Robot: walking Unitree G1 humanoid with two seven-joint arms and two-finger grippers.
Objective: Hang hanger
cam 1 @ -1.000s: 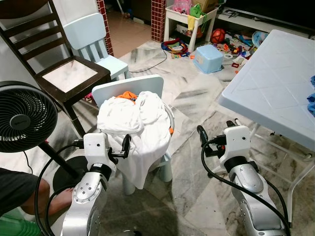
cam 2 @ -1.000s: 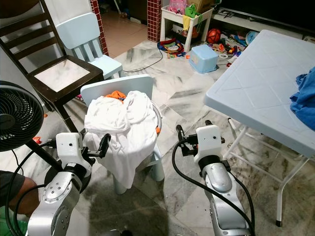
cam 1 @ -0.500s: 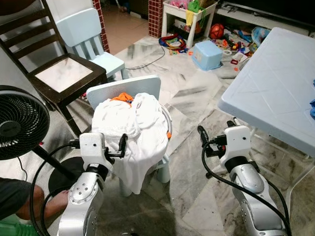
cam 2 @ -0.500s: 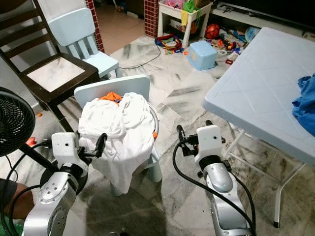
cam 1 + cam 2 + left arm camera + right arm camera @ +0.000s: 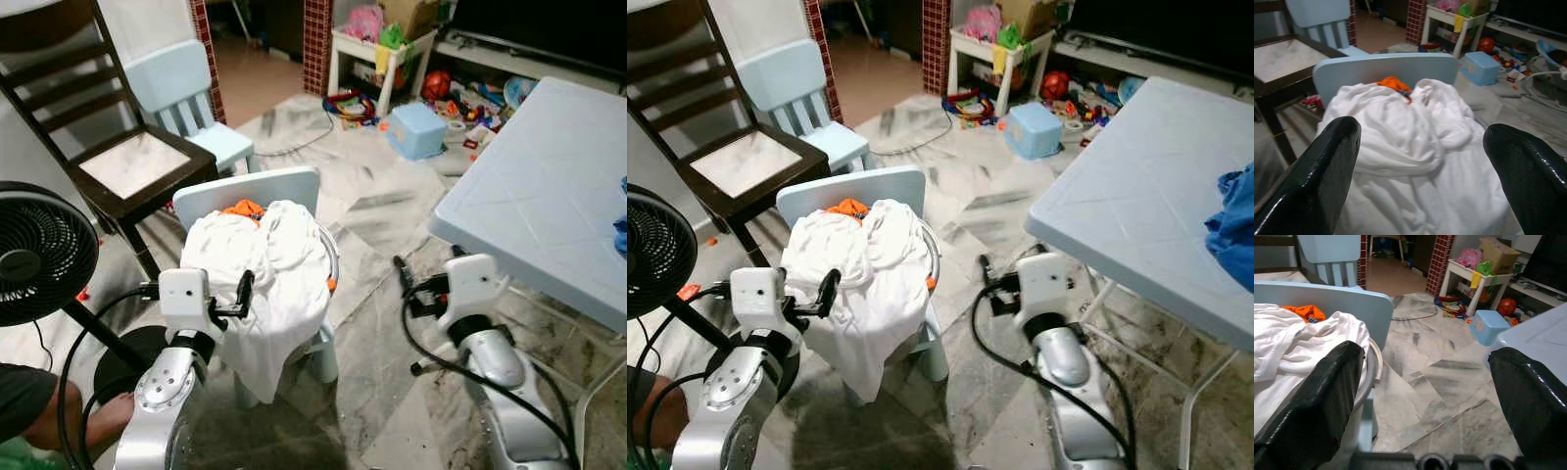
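Down near the floor on the robot's left, a person's foot (image 5: 106,409) rests beside the base of a black fan (image 5: 39,253). Between the two arms stands a small pale-blue chair (image 5: 250,192) heaped with white laundry (image 5: 257,269), a scrap of orange cloth (image 5: 242,208) poking out at the back. The left gripper (image 5: 1420,161) hovers just short of that heap, its fingers (image 5: 1317,171) spread wide with nothing between them; the right gripper (image 5: 1425,387) hangs to the far side of the chair, its fingers (image 5: 1528,396) likewise spread and empty.

Compared with a second ago, the heap sits a little lower and more squarely before the left arm, and the whole room has slid in the picture, so I judge the robot has shuffled and re-aimed its head, not that anything on the chair moved. Neither arm has closed on anything.

No hanger can be made out; if it is here, it is likely buried under the laundry, so the task seems barely begun.

Beyond stand a dark wooden chair (image 5: 118,147), another pale-blue chair (image 5: 191,93), the blue counter (image 5: 549,186) to the right, and scattered toys (image 5: 460,98) farthest off.
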